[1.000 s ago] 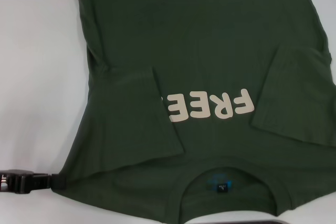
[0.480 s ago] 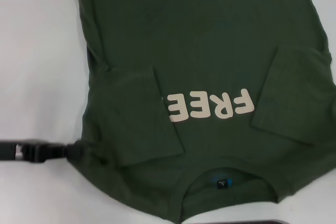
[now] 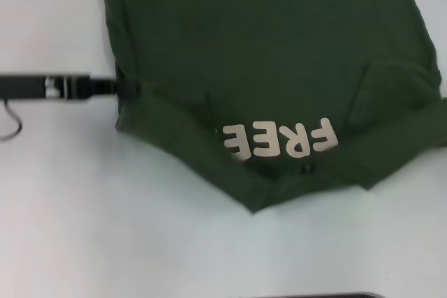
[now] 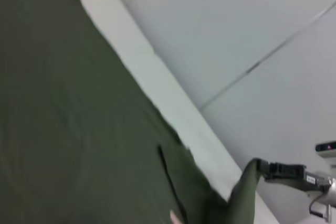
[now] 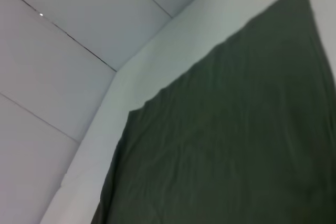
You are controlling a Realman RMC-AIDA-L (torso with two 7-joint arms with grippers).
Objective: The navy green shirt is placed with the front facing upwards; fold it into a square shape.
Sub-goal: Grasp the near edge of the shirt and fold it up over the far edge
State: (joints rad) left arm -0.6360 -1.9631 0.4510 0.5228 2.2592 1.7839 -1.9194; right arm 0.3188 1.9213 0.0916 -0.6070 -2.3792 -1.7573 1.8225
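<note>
The navy green shirt (image 3: 265,47) lies on the white table, its cream "FREE" lettering (image 3: 279,139) now close to the near fold. The collar end is raised and turned over, so the collar and label are hidden. My left gripper (image 3: 124,89) reaches in from the left and is shut on the shirt's left edge. My right gripper is outside the head view. In the left wrist view it shows far off as the right gripper (image 4: 265,167), shut on a raised peak of the shirt (image 4: 79,129). The right wrist view shows the shirt (image 5: 236,145), with white table and grey tiles beyond it.
Bare white table (image 3: 105,228) lies in front of and to the left of the shirt. A cable loop (image 3: 10,127) hangs under the left arm. A dark object (image 3: 314,296) pokes in at the near edge. Grey floor tiles (image 5: 52,51) show beyond the table.
The left gripper moved from the near left corner toward the far side, pulling the shoulder with it. The collar end lifted and folded over, hiding the collar and label.
</note>
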